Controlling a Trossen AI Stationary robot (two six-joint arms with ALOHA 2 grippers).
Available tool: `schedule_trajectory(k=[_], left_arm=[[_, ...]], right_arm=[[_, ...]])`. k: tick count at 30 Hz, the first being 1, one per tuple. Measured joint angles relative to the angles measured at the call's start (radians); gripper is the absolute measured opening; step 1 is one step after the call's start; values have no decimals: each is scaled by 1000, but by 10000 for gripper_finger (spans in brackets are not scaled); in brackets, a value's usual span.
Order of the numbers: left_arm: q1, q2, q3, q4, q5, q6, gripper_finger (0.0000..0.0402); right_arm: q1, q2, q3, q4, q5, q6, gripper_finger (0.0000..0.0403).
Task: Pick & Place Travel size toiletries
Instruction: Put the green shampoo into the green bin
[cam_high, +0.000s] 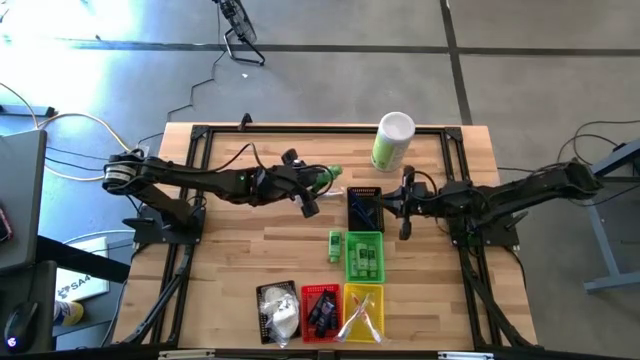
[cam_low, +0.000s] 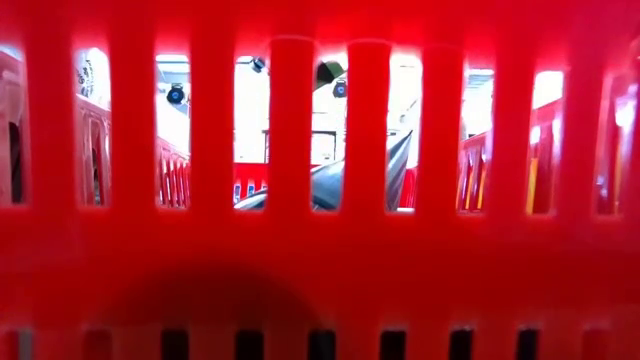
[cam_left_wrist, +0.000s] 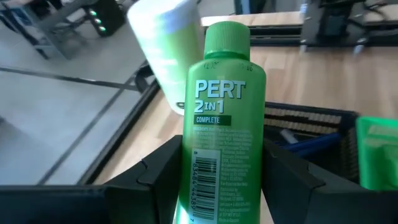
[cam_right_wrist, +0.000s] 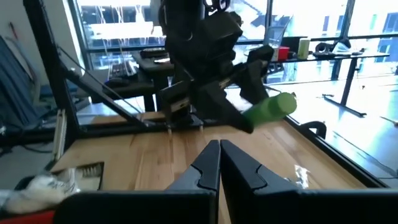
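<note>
On my left wrist feed the label read loud and clear: "PERT 2IN1 COMPLETE", white lettering on a small green plastic bottle (cam_left_wrist: 222, 118) with a ribbed green cap and a barcode lower down. The left gripper (cam_high: 318, 190) had that bottle pinched between its two dark fingers (cam_left_wrist: 158, 171), held up off the wooden table (cam_high: 230, 255), cap pointing toward the tall green-and-white canister (cam_high: 391, 140). From overhead, I saw it just left of the black slotted basket (cam_high: 365, 208). The right gripper (cam_high: 405, 212) sat at that basket's other side, fingers pressed together with nothing between them. A second green bottle (cam_high: 335, 246) lay flat beside the green basket (cam_high: 364, 256). The low view gave me only red basket wall (cam_low: 320, 270).
</note>
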Motion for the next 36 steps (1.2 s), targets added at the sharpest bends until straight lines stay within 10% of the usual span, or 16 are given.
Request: schedule_trajectory(k=[14, 27, 36], left_arm=[[0, 0, 0, 11, 147, -41, 180], [0, 0, 0, 95, 348, -43, 180], [0, 2, 0, 117, 390, -44, 180]], right_arm=[[0, 267, 0, 247, 53, -2, 21], [0, 367, 0, 368, 57, -3, 240], [-32, 463, 2, 554, 17, -2, 322]])
